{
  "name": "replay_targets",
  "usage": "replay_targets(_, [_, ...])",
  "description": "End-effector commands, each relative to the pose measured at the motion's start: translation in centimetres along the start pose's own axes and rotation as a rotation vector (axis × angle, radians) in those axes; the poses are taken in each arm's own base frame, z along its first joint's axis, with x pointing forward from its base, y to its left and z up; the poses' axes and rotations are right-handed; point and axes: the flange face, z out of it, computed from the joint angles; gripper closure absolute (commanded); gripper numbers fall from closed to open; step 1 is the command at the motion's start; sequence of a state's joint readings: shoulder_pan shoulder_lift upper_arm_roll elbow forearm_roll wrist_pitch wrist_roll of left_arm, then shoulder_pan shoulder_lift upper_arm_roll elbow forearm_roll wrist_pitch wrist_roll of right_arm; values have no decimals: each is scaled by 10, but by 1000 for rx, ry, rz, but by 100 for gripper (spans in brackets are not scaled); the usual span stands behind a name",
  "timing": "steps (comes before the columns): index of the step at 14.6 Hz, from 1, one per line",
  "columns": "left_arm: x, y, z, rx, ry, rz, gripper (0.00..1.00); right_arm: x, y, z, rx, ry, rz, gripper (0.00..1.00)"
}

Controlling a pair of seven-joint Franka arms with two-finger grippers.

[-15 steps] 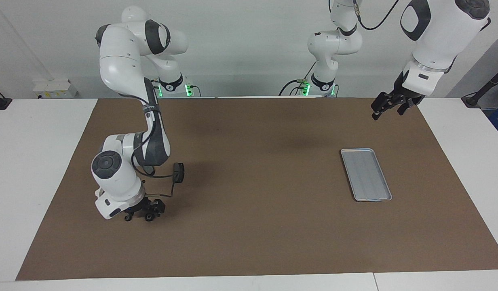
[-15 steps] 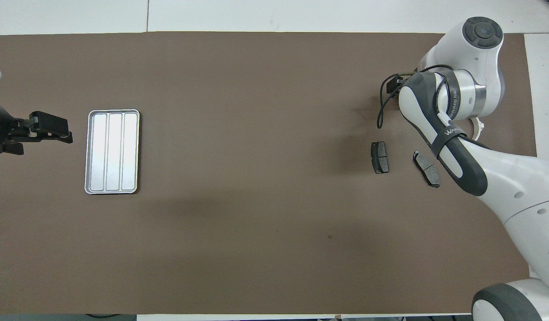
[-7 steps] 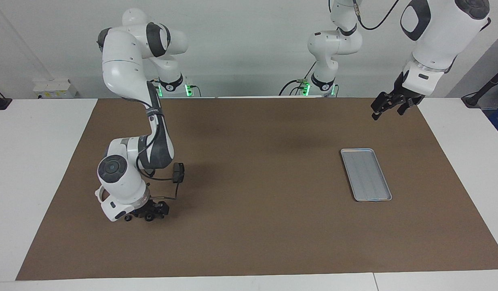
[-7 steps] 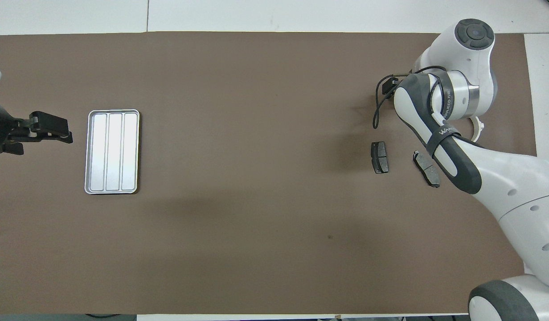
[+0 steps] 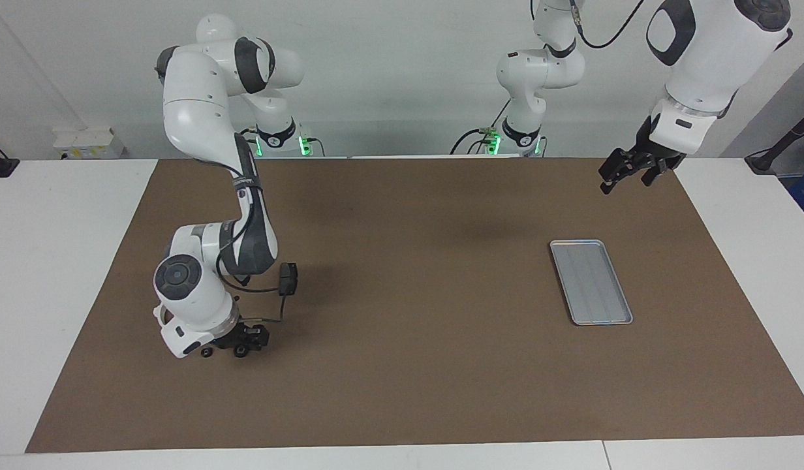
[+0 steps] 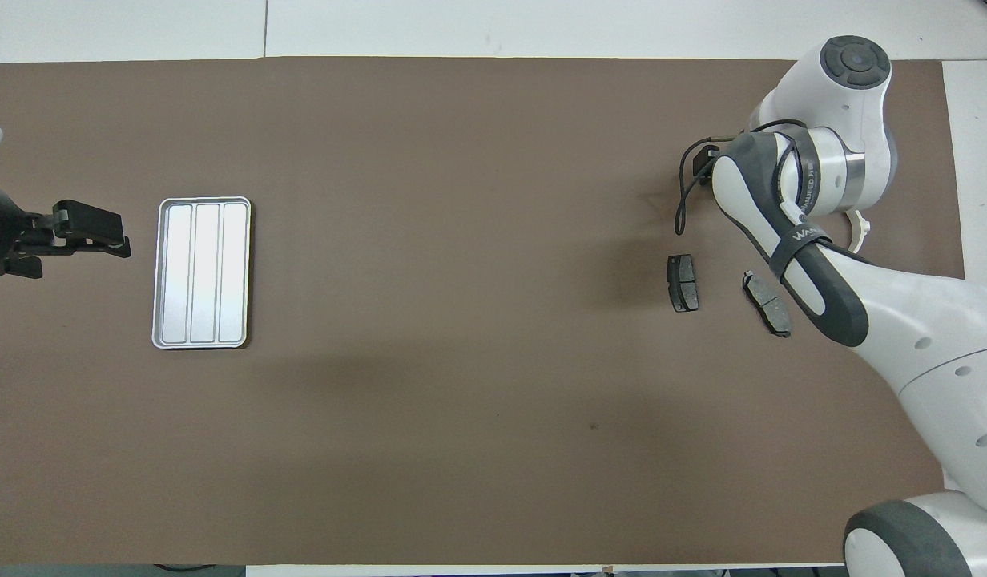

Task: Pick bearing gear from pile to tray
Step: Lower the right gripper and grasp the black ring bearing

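Brown paper mat [image 6: 461,320] covers most of a white table [image 5: 62,261], and a pale wall stands past the robots. One tray [image 6: 202,272] lies flat on the mat toward the left arm's end, with nothing in it. Two dark brake pads [image 6: 683,283] [image 6: 767,303] lie side by side, a little apart, toward the right arm's end. One white half-ring [image 6: 860,232] peeks out from under the right arm, farther from the robots than the pads. I cannot see any bearing gear.

Down low at the mat, the right gripper [image 5: 235,343] sits close to the half-ring; the arm's big white body hides that spot from above. Its fingers are wide apart, but I cannot tell if they hold anything.

Waiting up in the air, the left gripper [image 6: 89,228] hangs over the mat edge beside the tray, fingers apart and holding nothing.

Between the tray and the pads the mat is wide and bare.
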State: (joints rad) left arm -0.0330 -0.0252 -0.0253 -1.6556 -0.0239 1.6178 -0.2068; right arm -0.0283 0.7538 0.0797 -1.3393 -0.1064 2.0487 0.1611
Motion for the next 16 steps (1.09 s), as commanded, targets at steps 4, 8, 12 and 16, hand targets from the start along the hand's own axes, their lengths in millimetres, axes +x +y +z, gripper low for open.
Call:
replay_targets(4, [-7,-3,-1,7,19,8,0,5,2,-2,-10,-33,7,20])
replay_targets(8, [-7,-3,-1,7,19,8,0,6,3,-8,-12,-44,-5,33])
replay_targets(12, [-8,-3,-1,7,21,8,0,7,3,-3,-9,-42,-29,36])
replay_targets(16, [-7,-3,-1,7,19,8,0,9,4,-2,-9,-35,-49,40])
